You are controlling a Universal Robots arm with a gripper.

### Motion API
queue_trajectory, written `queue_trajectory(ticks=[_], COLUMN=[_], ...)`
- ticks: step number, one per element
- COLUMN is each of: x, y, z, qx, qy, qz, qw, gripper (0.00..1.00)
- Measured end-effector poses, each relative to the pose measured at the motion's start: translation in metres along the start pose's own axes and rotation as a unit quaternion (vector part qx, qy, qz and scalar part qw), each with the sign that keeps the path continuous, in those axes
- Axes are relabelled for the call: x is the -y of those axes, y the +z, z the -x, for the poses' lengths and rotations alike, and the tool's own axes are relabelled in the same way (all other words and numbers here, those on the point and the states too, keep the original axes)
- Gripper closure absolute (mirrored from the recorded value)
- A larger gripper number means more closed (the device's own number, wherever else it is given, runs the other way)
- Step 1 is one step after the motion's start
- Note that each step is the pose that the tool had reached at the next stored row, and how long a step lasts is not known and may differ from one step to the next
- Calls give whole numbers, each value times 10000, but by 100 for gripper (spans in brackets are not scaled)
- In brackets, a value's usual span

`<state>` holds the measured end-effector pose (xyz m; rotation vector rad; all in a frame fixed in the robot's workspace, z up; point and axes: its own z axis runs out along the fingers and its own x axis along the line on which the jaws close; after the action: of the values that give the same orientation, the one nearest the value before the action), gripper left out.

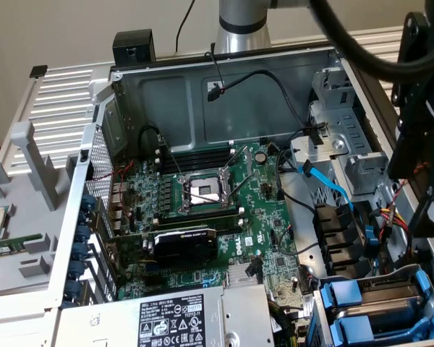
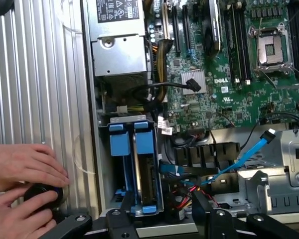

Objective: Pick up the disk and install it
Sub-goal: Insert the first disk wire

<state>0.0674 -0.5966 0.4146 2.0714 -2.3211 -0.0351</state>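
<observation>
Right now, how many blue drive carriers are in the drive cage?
2. Both in the drive cage, side by side: one carrier against the outer wall, the other on the motherboard side. Others could be hidden deeper.

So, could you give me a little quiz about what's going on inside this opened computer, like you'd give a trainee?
1. True or false: the gripper near the blue-tabbed disk carriers has its jaws shut tight.
2. What colour is the flat cable beside the motherboard? A red, B blue, C green.
3. How many of those carriers stand side by side?
Key: 1 false, the jaws stand open; 2 B; 3 two.
</observation>
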Motion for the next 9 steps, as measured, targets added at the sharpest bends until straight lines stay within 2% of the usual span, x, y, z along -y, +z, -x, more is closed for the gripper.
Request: queue_trajectory(ticks=[3,9], x=[17,20], y=[2,17], z=[14,15], qx=[3,24], qy=[68,413], qz=[-4,-17], qw=[10000,9991], gripper=[43,43])
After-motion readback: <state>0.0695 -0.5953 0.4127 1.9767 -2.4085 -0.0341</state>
